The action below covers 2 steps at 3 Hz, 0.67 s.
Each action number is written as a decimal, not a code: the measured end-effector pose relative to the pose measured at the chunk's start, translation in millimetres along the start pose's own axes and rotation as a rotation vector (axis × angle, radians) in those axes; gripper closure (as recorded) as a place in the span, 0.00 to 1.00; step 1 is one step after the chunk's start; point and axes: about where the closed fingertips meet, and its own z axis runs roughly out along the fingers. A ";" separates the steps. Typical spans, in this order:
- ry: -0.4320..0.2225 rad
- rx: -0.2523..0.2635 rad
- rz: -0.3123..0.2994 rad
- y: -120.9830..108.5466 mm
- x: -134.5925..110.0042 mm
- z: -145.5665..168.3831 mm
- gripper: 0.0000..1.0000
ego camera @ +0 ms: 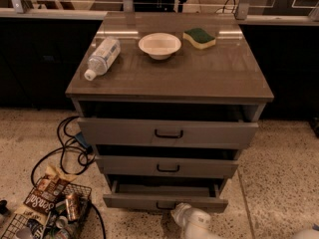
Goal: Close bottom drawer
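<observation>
The bottom drawer [134, 201] is the lowest of three grey drawers in the cabinet. It stands pulled out a little, with a strip of its grey tray showing behind its flat front. Its small black handle [165, 205] is partly covered by the arm. My gripper [177, 212] is at the end of the white arm at the bottom edge of the view, right at the drawer front beside the handle. The middle drawer [167, 167] and the top drawer [167, 133] also stand slightly out.
On the cabinet top [224, 78] lie a plastic bottle [101, 58], a white bowl [159, 45] and a green-and-yellow sponge [199, 37]. On the floor at left are black cables [65, 148] and a wire basket [45, 218] with cans and snack bags.
</observation>
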 end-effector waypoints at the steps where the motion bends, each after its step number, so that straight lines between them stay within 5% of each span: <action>1: 0.000 0.000 0.000 0.0 0.0 0.0 1.00; 2: 0.000 0.000 0.000 0.0 0.0 0.0 0.82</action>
